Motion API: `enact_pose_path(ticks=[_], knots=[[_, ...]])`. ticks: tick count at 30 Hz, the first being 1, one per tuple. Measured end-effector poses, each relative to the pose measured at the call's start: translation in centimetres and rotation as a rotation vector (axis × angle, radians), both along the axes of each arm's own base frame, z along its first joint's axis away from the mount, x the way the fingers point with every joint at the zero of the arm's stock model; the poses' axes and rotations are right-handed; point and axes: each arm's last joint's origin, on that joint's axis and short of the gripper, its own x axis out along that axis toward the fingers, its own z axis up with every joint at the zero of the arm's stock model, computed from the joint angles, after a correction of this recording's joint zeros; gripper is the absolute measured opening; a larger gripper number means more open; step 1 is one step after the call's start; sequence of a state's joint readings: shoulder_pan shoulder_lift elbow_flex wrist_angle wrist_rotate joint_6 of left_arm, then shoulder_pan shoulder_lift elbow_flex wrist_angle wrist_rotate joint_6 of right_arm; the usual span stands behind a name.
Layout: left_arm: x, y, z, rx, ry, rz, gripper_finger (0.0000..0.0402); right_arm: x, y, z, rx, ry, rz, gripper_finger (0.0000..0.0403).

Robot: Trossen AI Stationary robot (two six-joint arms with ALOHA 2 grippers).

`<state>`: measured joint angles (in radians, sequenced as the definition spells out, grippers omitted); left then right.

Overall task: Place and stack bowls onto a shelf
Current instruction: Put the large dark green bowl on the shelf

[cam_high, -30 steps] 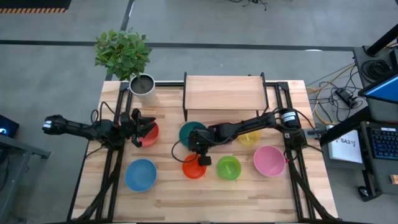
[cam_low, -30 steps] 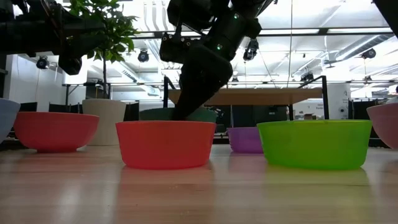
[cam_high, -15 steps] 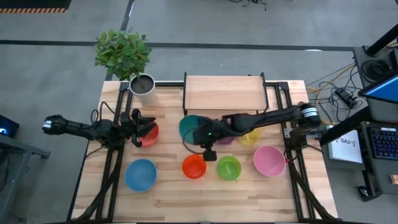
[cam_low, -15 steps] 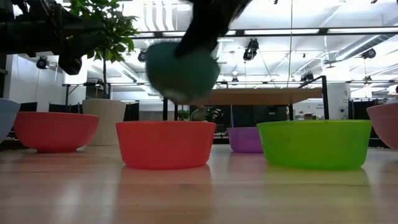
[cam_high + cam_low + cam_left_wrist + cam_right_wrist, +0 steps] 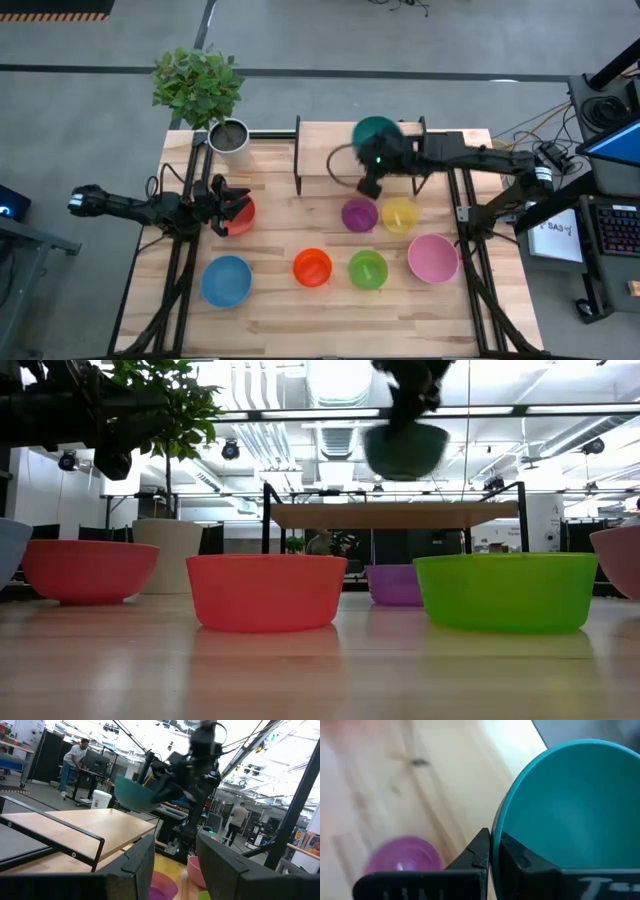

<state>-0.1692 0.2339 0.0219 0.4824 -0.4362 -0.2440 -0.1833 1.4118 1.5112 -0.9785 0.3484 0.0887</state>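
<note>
My right gripper (image 5: 380, 150) is shut on the teal bowl (image 5: 376, 130) and holds it in the air over the right half of the light-wood shelf (image 5: 340, 150). The bowl also shows in the low view (image 5: 405, 450) and in the left wrist view (image 5: 134, 795). My left gripper (image 5: 222, 205) is open and empty, above the red bowl (image 5: 243, 216) at the table's left. The purple (image 5: 359, 214), yellow (image 5: 400, 215), pink (image 5: 433, 257), green (image 5: 367, 269), orange (image 5: 312, 267) and blue (image 5: 226, 280) bowls rest on their bases on the table. My right gripper pinches the teal bowl's rim (image 5: 494, 837) between its two fingers, one finger (image 5: 516, 856) inside the bowl and the other (image 5: 479, 851) outside its wall. The bowl is lifted clear above the shelf top (image 5: 395, 513), with its open side up.
A whitish pot (image 5: 229, 137) with a green plant (image 5: 198, 85) stands at the table's far left corner, beside the shelf. The shelf's black frame posts (image 5: 297, 155) rise at its ends. People stand in the room beyond the table (image 5: 72, 762).
My right gripper has lifted the teal bowl from the table behind the orange bowl, carrying it up, toward the far edge and to the right. The bowl now hangs over the shelf's right half. The other bowls have stayed in place.
</note>
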Motion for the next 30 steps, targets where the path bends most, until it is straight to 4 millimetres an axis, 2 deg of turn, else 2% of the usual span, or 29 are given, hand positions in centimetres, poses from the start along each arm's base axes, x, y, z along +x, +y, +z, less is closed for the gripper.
enact_pose_path(ticks=[4, 9, 17, 30], knots=[[0.0, 0.0, 0.0, 0.0, 0.0, 0.0, 0.0129, -1.0, -2.3, -0.5, 0.027, 0.052, -0.094, 0.0012], [0.0, 0.0, 0.0, 0.0, 0.0, 0.0, 0.0129, -1.3, -3.7, -1.6, 0.02, 0.077, -0.122, 0.0012], [0.0, 0.0, 0.0, 0.0, 0.0, 0.0, 0.0129, -1.3, -4.2, -3.7, 0.021, 0.101, -0.121, 0.0012], [0.0, 0.0, 0.0, 0.0, 0.0, 0.0, 0.0129, -1.3, -4.3, -3.8, 0.014, 0.103, -0.11, 0.0013]])
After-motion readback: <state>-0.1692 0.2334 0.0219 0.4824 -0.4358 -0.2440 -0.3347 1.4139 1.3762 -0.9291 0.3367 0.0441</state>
